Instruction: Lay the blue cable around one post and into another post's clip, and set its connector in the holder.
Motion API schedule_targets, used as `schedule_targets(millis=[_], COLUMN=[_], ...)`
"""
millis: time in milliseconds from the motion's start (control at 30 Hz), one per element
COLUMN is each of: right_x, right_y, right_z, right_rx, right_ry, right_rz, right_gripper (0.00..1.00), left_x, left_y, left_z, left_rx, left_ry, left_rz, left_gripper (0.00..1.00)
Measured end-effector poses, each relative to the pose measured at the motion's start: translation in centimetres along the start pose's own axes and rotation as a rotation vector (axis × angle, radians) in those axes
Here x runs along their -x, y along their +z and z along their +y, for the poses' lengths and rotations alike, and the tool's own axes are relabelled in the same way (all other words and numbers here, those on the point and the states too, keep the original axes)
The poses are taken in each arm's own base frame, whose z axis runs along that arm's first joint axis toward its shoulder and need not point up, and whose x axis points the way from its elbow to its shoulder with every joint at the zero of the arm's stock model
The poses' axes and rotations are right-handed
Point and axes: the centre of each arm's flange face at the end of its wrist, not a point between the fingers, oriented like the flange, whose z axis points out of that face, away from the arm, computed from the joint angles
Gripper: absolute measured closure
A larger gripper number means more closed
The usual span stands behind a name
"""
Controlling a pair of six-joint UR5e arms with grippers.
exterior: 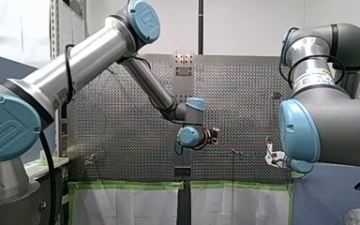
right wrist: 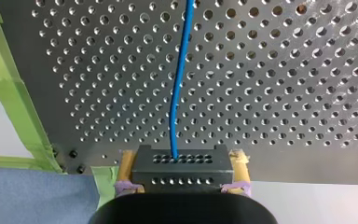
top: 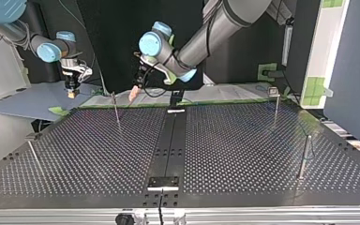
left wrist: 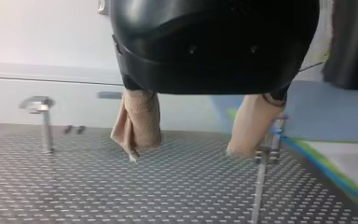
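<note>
Thin blue cable (right wrist: pixel 179 84) runs, slightly kinked, from dark perforated connector block (right wrist: pixel 182 175) pinched btwn fingers of right gripper (right wrist: pixel 182 161); left gripper (left wrist: pixel 185 153) fingers spread apart.

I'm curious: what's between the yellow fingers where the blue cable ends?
The dark connector of the blue cable, held between my right gripper's yellow pads, as the right wrist view shows.
</note>
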Motion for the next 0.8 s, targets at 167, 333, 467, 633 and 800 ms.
schedule_targets(millis=[167, 333, 467, 633, 800], right_x=[0.0, 0.0, 0.0, 0.0, 0.1], right_y=[0.0, 0.0, 0.0, 0.0, 0.0], right_z=[-0.1, -0.3, -0.2, -0.2, -0.3], right_rx=[-0.002, -0.004, -0.004, -0.004, -0.005], right_ry=[0.013, 0.026, 0.034, 0.043, 0.045], right_rz=[0.0, 0.0, 0.001, 0.003, 0.001], right_gripper=[1.0, 1.0, 1.0, 1.0, 1.0], left_x=[1.9, 3.3, 4.2, 5.4, 6.3], left_y=[-1.5, -3.5, -5.1, -7.0, -9.1], left_z=[0.4, 0.5, 0.6, 0.7, 0.6], left_rx=[0.017, 0.0, -0.035, -0.086, -0.136], left_ry=[-0.045, -0.088, -0.117, -0.168, -0.203], left_rz=[-0.038, -0.035, -0.02, -0.013, 0.005], left_gripper=[0.0, 0.0, 0.0, 0.0, 0.0])
